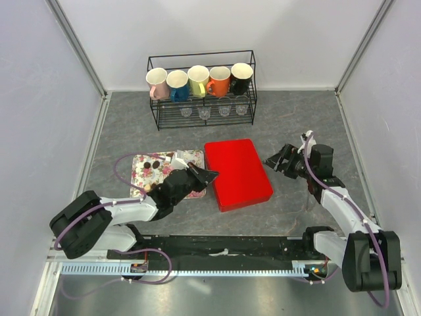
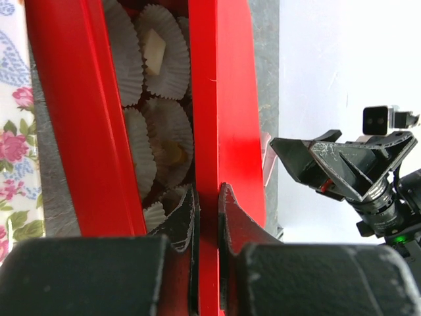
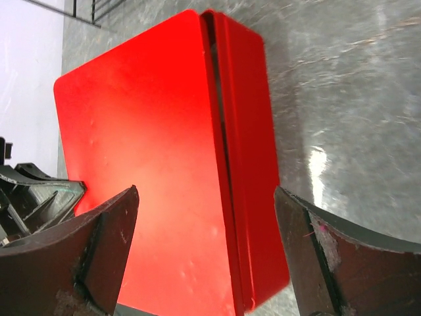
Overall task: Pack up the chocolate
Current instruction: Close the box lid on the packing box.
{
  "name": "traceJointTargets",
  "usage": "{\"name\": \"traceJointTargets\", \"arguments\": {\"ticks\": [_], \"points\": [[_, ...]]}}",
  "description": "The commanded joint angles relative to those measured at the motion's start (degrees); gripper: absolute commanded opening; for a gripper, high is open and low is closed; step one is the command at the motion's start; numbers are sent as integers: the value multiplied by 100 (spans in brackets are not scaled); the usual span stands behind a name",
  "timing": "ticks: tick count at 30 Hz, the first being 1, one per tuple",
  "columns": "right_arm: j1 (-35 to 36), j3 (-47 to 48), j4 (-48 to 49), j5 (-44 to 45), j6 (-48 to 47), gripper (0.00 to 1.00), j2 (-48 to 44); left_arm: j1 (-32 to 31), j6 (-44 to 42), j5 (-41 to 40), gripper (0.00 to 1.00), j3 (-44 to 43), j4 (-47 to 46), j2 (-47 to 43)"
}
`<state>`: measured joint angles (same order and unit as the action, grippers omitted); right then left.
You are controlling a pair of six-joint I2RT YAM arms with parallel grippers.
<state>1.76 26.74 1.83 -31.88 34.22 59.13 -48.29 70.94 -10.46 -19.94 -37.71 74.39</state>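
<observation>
A red box (image 1: 238, 172) lies mid-table with its lid on top. My left gripper (image 1: 209, 175) is shut on the lid's left edge (image 2: 209, 99), jaws either side of it (image 2: 208, 197), and holds it slightly lifted off the base (image 2: 72, 131). Through the gap I see white paper cups (image 2: 161, 125); one holds a cream chocolate (image 2: 154, 52). A few dark chocolates (image 1: 156, 164) lie on the floral tray (image 1: 141, 183). My right gripper (image 1: 276, 161) is open and empty, just right of the box; in its wrist view (image 3: 207, 210) it faces the lid (image 3: 145, 171) and the base's side (image 3: 253, 151).
A black wire rack (image 1: 200, 89) with several coloured mugs and small glasses stands at the back. The floral tray touches the box's left side and shows in the left wrist view (image 2: 13, 131). Grey tabletop lies right of the box, white walls around.
</observation>
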Motion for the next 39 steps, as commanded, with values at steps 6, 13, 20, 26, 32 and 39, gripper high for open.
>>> {"name": "traceJointTargets", "arguments": {"ticks": [6, 13, 20, 26, 32, 39], "points": [[641, 244, 529, 129, -258, 91, 529, -101, -291, -615, 2, -71, 431, -3], [738, 235, 529, 331, -363, 91, 590, -172, -370, -800, 2, -211, 792, -4], [764, 156, 529, 410, -425, 91, 608, -277, -476, -879, 2, -361, 941, 76], [764, 121, 521, 516, -451, 92, 503, -339, -397, -958, 2, -396, 959, 128], [773, 51, 564, 516, -442, 92, 582, -418, -72, -1195, 2, -326, 985, 102], [764, -11, 670, 481, -363, 92, 608, -523, 140, -1415, 2, -326, 1091, 40]]}}
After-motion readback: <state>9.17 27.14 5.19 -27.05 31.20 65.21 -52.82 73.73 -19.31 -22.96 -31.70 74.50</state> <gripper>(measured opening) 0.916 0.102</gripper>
